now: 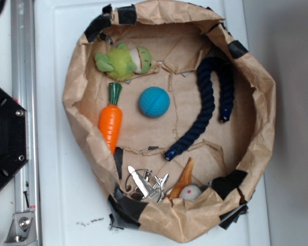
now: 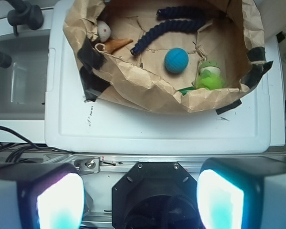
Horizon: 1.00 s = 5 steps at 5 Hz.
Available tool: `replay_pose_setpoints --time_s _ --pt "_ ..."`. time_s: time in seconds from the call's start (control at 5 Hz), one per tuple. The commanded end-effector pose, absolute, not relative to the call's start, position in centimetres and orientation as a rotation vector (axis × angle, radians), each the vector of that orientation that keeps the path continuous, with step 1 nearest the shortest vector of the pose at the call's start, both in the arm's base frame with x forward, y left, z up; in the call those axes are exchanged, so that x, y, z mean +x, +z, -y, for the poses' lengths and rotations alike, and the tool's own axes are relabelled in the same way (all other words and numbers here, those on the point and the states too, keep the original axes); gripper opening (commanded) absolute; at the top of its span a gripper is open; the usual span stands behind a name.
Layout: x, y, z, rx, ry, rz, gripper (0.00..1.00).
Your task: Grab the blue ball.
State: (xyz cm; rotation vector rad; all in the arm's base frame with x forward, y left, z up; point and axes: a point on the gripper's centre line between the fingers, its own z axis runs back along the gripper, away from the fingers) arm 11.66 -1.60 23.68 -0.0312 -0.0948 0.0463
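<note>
Gripper spread wide at lower frame, far from the blue ball at upper centre, which may roll off if nudged

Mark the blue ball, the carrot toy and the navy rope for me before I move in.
blue ball point(image 1: 154, 101): exterior view, centre of its top face.
carrot toy point(image 1: 111, 124): exterior view, middle of the orange body.
navy rope point(image 1: 204, 107): exterior view, middle of the long strand.

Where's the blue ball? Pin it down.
In the exterior view the blue ball lies near the middle of the paper bowl, between the carrot toy and the navy rope, touching neither.
</note>
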Motion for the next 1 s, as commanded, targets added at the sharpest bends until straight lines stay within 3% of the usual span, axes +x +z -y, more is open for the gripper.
replay_pose_setpoints --time_s 0.0,0.4,0.6,0.8 --pt "11.7 23.7 1.6 -0.031 0.046 0.095 1.00" --pt "20.8 19.1 -2.5 -0.040 -0.022 0.156 1.00" --pt "24.3 14.3 -3.5 0.008 -0.114 0.165 1.00" --pt "25.8 9.1 -3.6 0.097 -0.280 0.064 1.00"
